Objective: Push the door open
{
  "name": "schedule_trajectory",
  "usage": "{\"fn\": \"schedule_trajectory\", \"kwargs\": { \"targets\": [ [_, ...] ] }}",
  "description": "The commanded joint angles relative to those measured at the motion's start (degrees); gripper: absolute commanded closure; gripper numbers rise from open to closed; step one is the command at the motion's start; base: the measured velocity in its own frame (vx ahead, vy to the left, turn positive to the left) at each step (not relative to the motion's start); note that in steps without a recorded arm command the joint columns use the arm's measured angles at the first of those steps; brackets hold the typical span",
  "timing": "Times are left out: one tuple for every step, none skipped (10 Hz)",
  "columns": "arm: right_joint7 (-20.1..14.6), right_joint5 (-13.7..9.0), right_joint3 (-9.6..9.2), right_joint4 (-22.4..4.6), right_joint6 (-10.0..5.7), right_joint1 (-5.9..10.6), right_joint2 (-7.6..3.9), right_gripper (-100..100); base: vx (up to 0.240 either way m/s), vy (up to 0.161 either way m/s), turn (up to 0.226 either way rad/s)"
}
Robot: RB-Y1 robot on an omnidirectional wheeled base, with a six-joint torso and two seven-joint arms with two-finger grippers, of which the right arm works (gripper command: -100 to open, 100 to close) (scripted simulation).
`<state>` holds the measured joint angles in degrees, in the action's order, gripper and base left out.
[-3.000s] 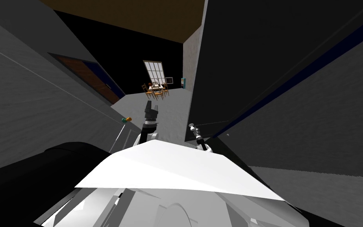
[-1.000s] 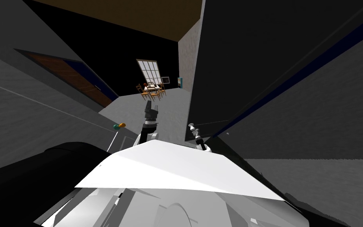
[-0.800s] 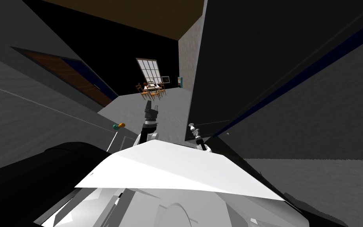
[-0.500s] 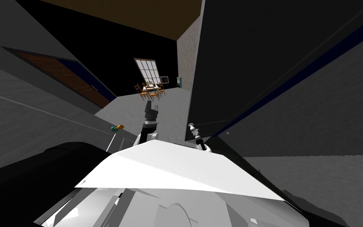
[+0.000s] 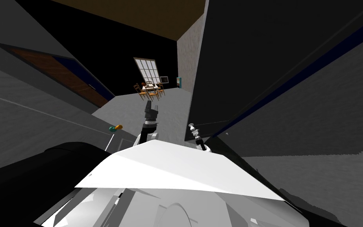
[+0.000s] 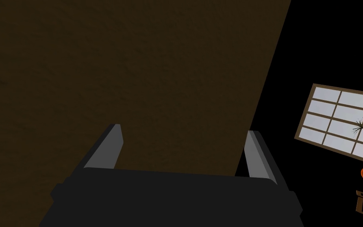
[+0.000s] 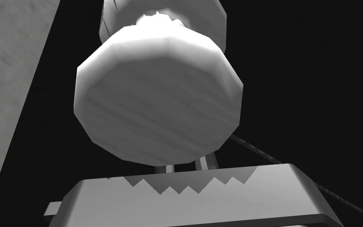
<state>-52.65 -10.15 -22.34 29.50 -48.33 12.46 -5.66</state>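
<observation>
**Head view.** A tall dark door (image 5: 279,55) is seen on the right. It stands upright, and its long axis runs from its lower edge near the arms to the top of the picture. Its free vertical edge is turned toward the grey floor (image 5: 169,114) of a passage. A dark blue strip (image 5: 295,71) runs along its far side, with a grey wall (image 5: 334,118) beyond. A small pale knob (image 5: 192,126) is seen at the lower end of the free edge. The right gripper (image 5: 196,134) is held just below the knob and reaches up to it. The left gripper (image 5: 149,105) is held out over the passage floor, well apart from the door. It is pointed down the passage toward a paned window (image 5: 147,70) and a table with wooden chairs (image 5: 149,90). A brown door (image 5: 58,73) is set in the left wall (image 5: 27,118), and a small green and orange object (image 5: 115,127) is seen nearer along that wall.

**Left wrist view.** The left gripper's fingers (image 6: 106,147) are seen standing wide apart, with nothing held between them.

**Right wrist view.** The knob is seen very close, pale and faceted. Its round end face is turned toward the camera, and its axis runs away through a pale neck (image 7: 161,15) to the dark door face. It lies just over the gripper's body. Whether this pincer is apart, together or clamped on the knob cannot be told.
</observation>
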Motion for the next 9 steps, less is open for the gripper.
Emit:
{"fn": "schedule_trajectory", "kwargs": {
  "targets": [
    [-2.12,-0.62,-0.7,0.61,-0.19,-0.21,0.47,-100,-0.068,-0.07,-0.02],
    [-3.49,-1.11,-1.07,0.86,-0.1,-0.32,0.64,-100,-0.076,-0.062,0.026],
    [-4.96,-1.64,-1.46,1.13,0.0,-0.44,0.85,-100,-0.099,-0.069,0.006],
    [-6.56,-2.21,-1.88,1.41,0.1,-0.57,1.12,-100,-0.103,-0.065,0.0],
    [-8.22,-2.81,-2.32,1.71,0.21,-0.7,1.44,-100,-0.092,-0.07,-0.006],
    [-9.87,-3.43,-2.78,2.02,0.33,-0.84,1.8,-100,-0.093,-0.072,-0.004],
    [-11.44,-4.05,-3.24,2.34,0.44,-0.98,2.22,-100,-0.104,-0.084,-0.006],
    [-13.03,-4.68,-3.71,2.65,0.56,-1.12,2.69,-100,-0.108,-0.093,-0.003],
    [-13.43,-4.68,-3.71,2.65,0.56,-1.12,2.69,-100,-0.061,-0.058,0.003]
  ]
}}
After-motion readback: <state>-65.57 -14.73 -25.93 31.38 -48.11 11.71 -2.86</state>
